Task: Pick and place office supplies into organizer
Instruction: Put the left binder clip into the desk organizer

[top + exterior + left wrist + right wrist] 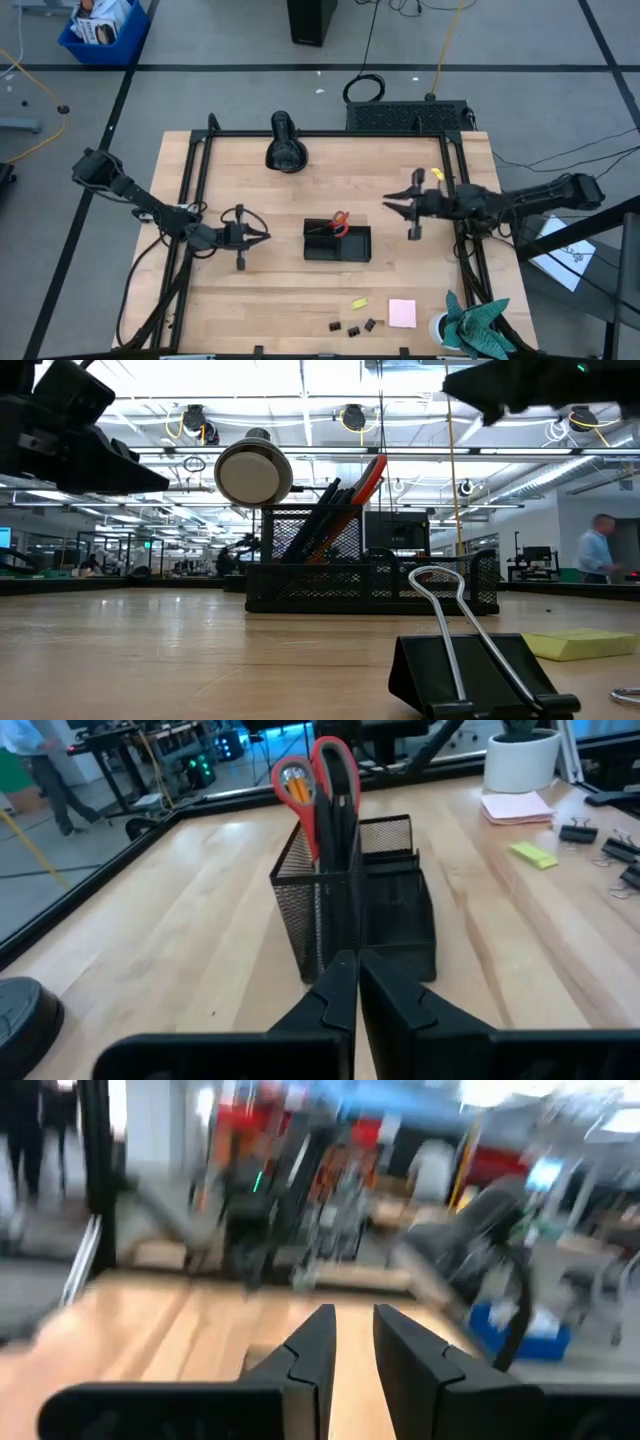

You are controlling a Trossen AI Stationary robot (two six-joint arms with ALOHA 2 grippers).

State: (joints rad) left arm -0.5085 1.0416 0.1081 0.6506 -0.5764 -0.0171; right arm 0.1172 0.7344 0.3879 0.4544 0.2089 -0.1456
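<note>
Two dark grippers flank the small black mesh organizer mid-table: left gripper with fingers pressed together, right gripper slightly parted, both empty. Red-handled scissors, orange pencils and pens stand in it; pink sticky-note pad and black binder clips lie near the front edge

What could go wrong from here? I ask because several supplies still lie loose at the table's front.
The binder clips are tiny and lie close together, so a grasp may slip or drag a neighbour. The pink sticky-note pad lies flat, which gives fingers little to catch. The scissors stand tall in the organizer, so the left gripper, shut beside it, or the right gripper, could knock them when dropping items in.
</note>
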